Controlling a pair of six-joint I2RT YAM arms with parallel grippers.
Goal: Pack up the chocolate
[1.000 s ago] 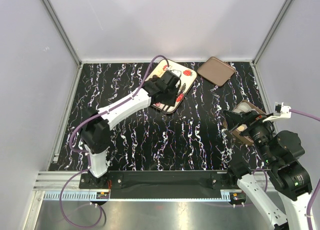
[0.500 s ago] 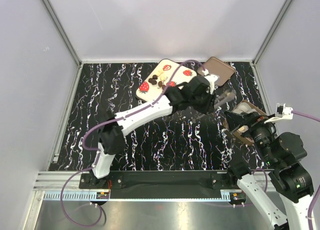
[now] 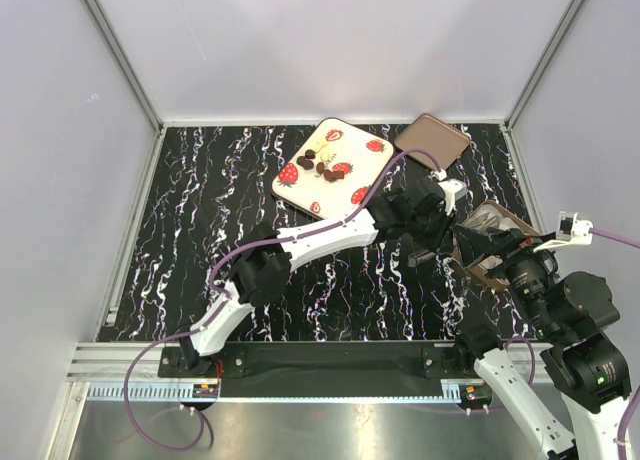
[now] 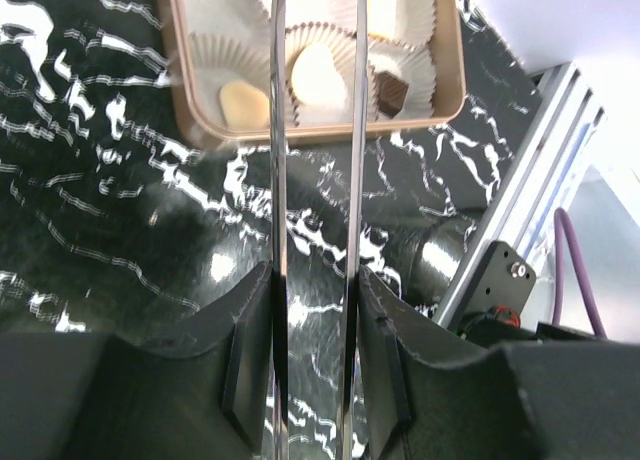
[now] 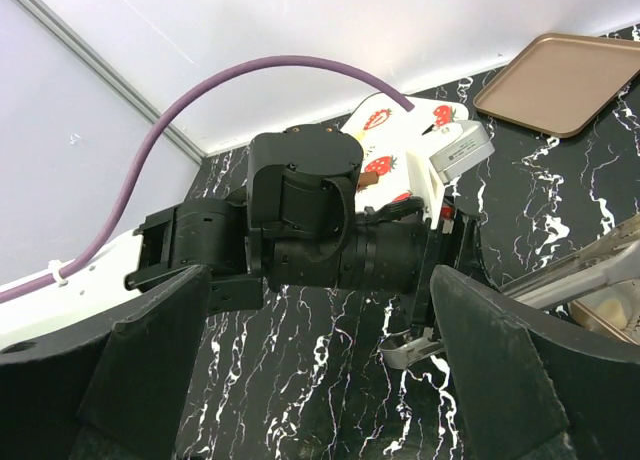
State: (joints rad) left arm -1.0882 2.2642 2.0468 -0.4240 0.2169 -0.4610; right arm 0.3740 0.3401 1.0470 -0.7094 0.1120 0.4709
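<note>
Left gripper (image 4: 315, 0) jaws' tips, far half of box (image 4: 400, 124), past top edge.

Box (image 4: 310, 133): 1. Cream candies (image 4: 318, 72): 2 clear, one between the left fingers (image 4: 278, 180), one just left of them. Dark square candy (image 4: 392, 92): 1, just right. Strawberry tray (image 3: 355, 151): 1, carrying about 5 dark candies (image 3: 320, 166). Lid (image 3: 432, 141): 1.

Black, white-veined bench (image 3: 200, 230) carries three items: cream strawberry-print tray (image 3: 312, 148) at far centre, brown lid (image 3: 432, 141) just right of it, brown box (image 4: 400, 125) at right side.
</note>
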